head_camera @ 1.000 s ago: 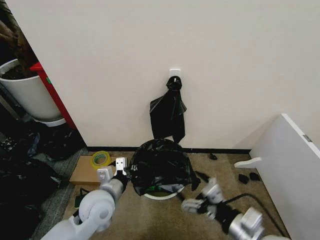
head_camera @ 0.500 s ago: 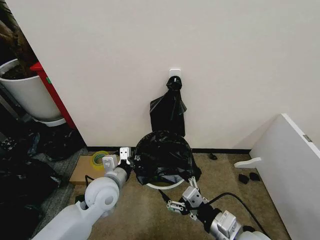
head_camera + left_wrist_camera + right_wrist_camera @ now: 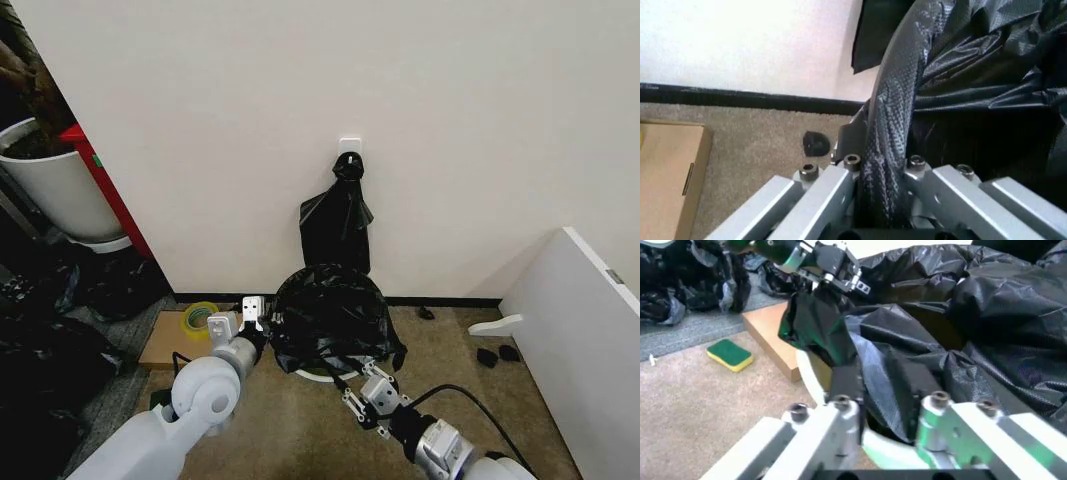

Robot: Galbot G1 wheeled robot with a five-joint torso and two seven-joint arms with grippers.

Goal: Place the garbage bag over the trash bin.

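Observation:
The glossy black garbage bag (image 3: pixel 335 312) lies draped over the trash bin (image 3: pixel 312 374), whose off-white rim peeks out below the plastic at the front. My left gripper (image 3: pixel 255 318) is at the bin's left side, shut on a taut band of the garbage bag (image 3: pixel 888 115). At the bin's front, my right gripper (image 3: pixel 360 386) is closing on a fold of the bag's edge (image 3: pixel 873 372). In the right wrist view the bin's pale rim (image 3: pixel 811 374) curves just beside that fold, and my left gripper (image 3: pixel 830 267) shows farther off, holding the plastic.
A knotted bunch of black bags (image 3: pixel 335 225) hangs on the wall behind the bin. A cardboard box (image 3: pixel 170 345) with a yellow tape roll (image 3: pixel 200 318) lies left, a sponge (image 3: pixel 730 354) near it. White plant pot (image 3: pixel 55 185) far left; white board (image 3: pixel 580 330) right.
My right gripper has swung in from the right to the bin's front and is closing on the bag's edge. The left gripper has edged up and toward the bin, and the bag now spreads wider.

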